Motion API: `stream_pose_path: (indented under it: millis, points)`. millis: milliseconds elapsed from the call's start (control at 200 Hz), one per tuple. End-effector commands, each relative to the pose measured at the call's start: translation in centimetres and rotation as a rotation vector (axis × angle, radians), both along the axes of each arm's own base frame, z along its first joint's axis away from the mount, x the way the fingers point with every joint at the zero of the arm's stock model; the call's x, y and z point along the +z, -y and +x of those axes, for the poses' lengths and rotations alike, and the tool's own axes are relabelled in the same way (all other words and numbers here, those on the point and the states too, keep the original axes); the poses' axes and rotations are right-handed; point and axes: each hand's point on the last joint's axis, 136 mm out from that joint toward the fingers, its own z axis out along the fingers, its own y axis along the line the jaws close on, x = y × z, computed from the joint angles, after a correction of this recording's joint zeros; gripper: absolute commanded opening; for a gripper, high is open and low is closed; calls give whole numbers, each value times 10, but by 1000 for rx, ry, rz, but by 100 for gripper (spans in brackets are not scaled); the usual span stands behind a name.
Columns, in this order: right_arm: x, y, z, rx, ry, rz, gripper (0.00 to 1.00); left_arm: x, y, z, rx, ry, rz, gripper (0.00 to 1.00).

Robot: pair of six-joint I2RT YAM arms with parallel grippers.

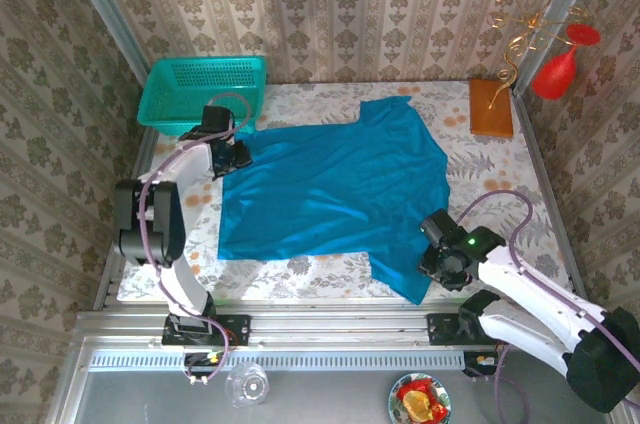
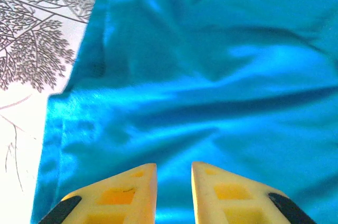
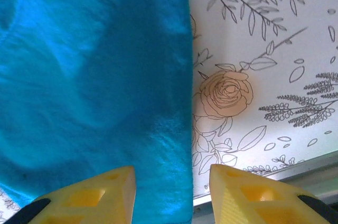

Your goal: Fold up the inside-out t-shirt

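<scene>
Left side of the top view: the left gripper point(image 1: 233, 154) sits at the upper left corner of the t-shirt point(image 1: 330, 194), on the straight hem edge. In its wrist view the fingers point(image 2: 127, 195) stand a narrow gap apart. Flat cloth lies beyond them and we see no fold pinched between them. The basket point(image 1: 200, 89) stands just behind this gripper, toward the upper left corner, so there is little room to back away in that direction.

Centre: the t-shirt lies spread and mostly flat on the table point(image 1: 490, 179). Its long axis runs left to right across the frame, hem at the left and sleeves at the right. Shallow wrinkles cross the body.

Right side: the right gripper point(image 1: 438, 236) is at the lower right sleeve, close to the near table edge. In its wrist view the jaws stand wide apart and hold nothing. The sleeve's edge runs up the frame between them, cloth to the left and bare table to the right.

We judge each arm well placed for its own end, the left for the hem and the right for the sleeve. Any fold must carry cloth along or across that left-to-right axis. Open room lies in the bare strip right of the t-shirt. The wooden block point(image 1: 490, 107) at upper right stands apart from the upper sleeve.
</scene>
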Motion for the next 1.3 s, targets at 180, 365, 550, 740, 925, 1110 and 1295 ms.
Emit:
stream_pose_path:
  millis: [180, 365, 550, 740, 925, 1110, 1295]
  points:
    - [-23, -16, -24, -113, -81, 58, 36, 17, 19, -52, -29, -4, -68, 25]
    - [-35, -31, -25, -98, -105, 94, 33, 13, 21, -68, -25, -11, -90, 25]
    - [-30, -23, -22, -124, -75, 52, 19, 15, 18, -81, -15, -15, -80, 25]
    - [-18, -9, -20, -156, -19, 11, 1, 14, 1, -108, 39, -37, -31, 27]
    - [-11, 0, -15, -142, 14, -39, 0, 15, -19, -157, 117, -80, 54, 33]
    - [-2, -1, -4, -96, 27, -87, 0, 0, -44, -217, 282, -162, 213, 32]
    - [6, -2, 3, -76, 41, -97, 0, -27, -51, -257, 357, -264, 264, 29]
